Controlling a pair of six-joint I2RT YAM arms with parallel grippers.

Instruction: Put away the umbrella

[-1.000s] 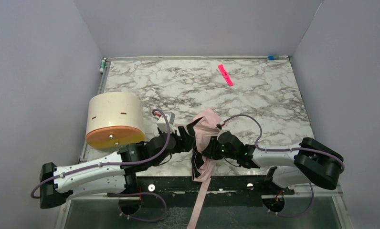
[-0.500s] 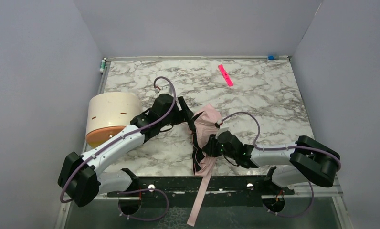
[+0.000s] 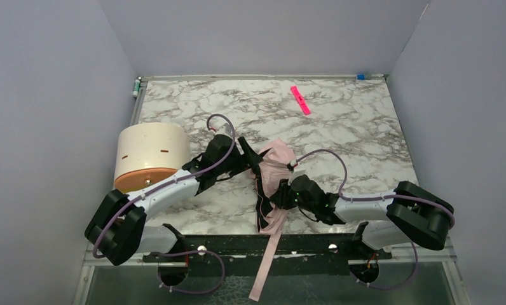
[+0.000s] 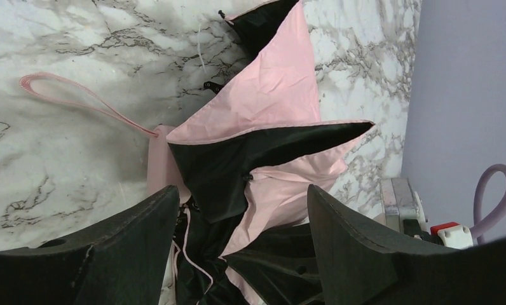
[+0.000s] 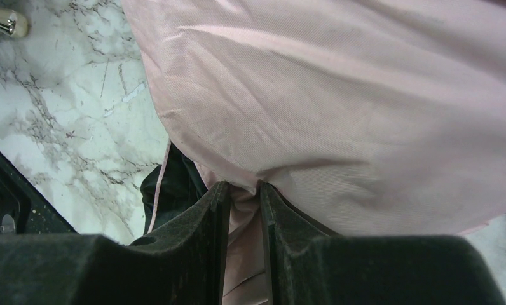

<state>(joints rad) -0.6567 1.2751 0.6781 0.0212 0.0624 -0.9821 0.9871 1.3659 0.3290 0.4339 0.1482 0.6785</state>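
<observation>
The umbrella (image 3: 274,166) lies collapsed and crumpled in the middle of the marble table, pale pink fabric with black lining showing, its lower part hanging over the near edge. My left gripper (image 3: 253,159) is open at its far left side, with the folds (image 4: 282,108) between and beyond its fingers (image 4: 136,235) and a pink strap loop (image 4: 66,95) on the table. My right gripper (image 3: 278,198) is shut on a pinch of the umbrella's pink fabric (image 5: 243,203). The shaft and all but the end of the handle are hidden.
A cream cylinder with an orange end (image 3: 150,157) lies at the left edge, close to my left arm. A bright pink strip (image 3: 300,100) lies at the back, just right of the middle. Grey walls enclose the table (image 3: 339,127). A black rail (image 3: 301,244) runs along the near edge.
My left arm swung from near the front edge up and over to the umbrella's far left side, then settled slightly lower. The right gripper kept its hold and barely moved.
</observation>
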